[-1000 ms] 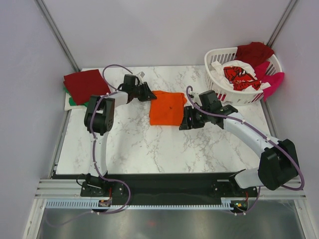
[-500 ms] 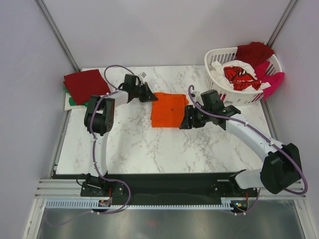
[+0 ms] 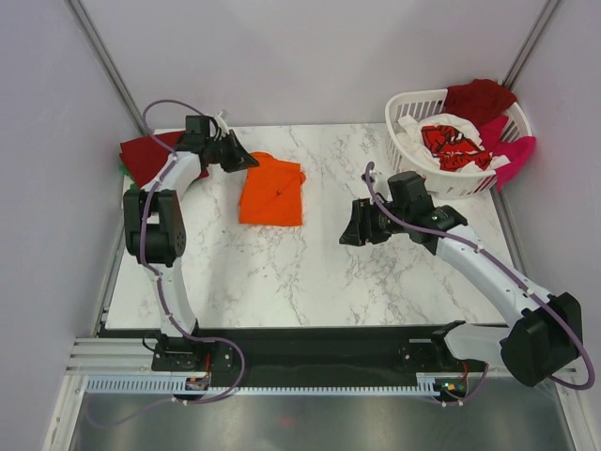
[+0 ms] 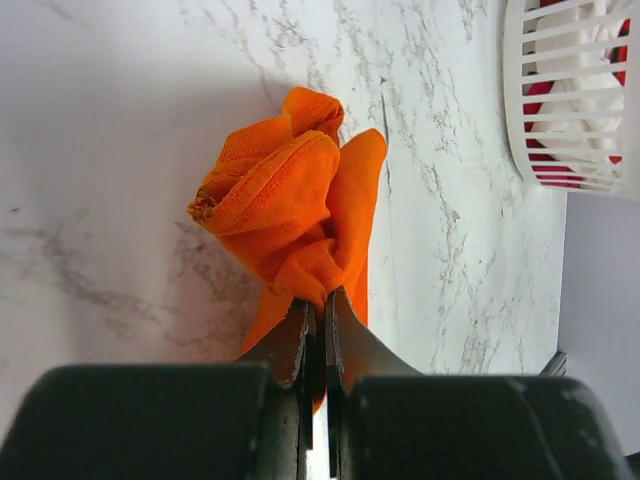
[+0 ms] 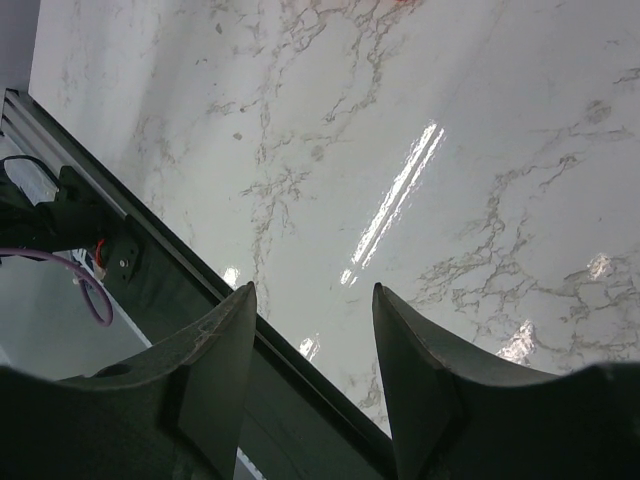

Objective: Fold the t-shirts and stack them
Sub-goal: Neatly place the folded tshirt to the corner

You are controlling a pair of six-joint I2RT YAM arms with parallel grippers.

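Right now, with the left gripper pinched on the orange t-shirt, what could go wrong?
1. The left gripper grips only a bunched edge of the orange t-shirt, so the fold may well come apart if pulled.
2. The right gripper stands open and apart from it, giving no support.
3. The left arm reaches over the dark red shirt, which it might nudge.

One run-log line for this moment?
left gripper: shut on orange t-shirt | right gripper: open, empty | dark red t-shirt: far-left corner

Folded orange t-shirt (image 3: pixel 272 195) hangs from the left gripper, far-left corner bunched, near a folded dark red t-shirt (image 3: pixel 139 158).
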